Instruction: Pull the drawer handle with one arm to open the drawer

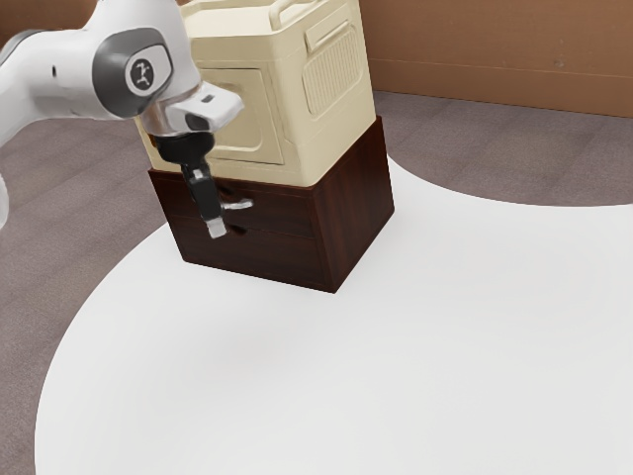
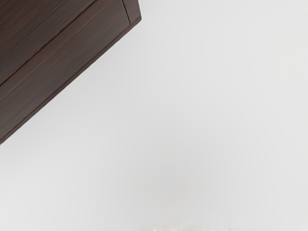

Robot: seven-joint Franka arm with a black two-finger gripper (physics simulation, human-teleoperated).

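**White tabletop [image 1: 346, 396] in front, gripper [image 1: 217, 229] before a dark chest [image 1: 358, 213]**

Closest to the exterior camera, the tabletop spreads with a curved edge across the lower part of the exterior view. At that view's left, grey-brown carpet [image 1: 64, 223] lies beyond the edge, and the white arm [image 1: 59, 74] comes in above it. From the arm's hand the black gripper slants down in front of the chest, its pale tip just short of the chest's base in that view. Seen from the side, its jaws overlap, so I cannot tell whether they are spread or pressed together.

Just beside the gripper, toward the exterior view's right, is the silver handle [image 1: 240, 205] on the front of the upper drawer [image 1: 287, 213]. Whether gripper and handle touch, I cannot tell. That drawer's front looks flush with the chest, above the lower drawer [image 1: 272, 259].

A cream box [image 1: 287, 109] rests on the chest, with a framed panel on its front, slatted vents on its side and a raised grip on top. Behind, a brown wall [image 1: 495, 49] runs on to the exterior view's right.

In the wrist view, a lower corner of the chest meets the tabletop, and a seam runs along the dark wood.
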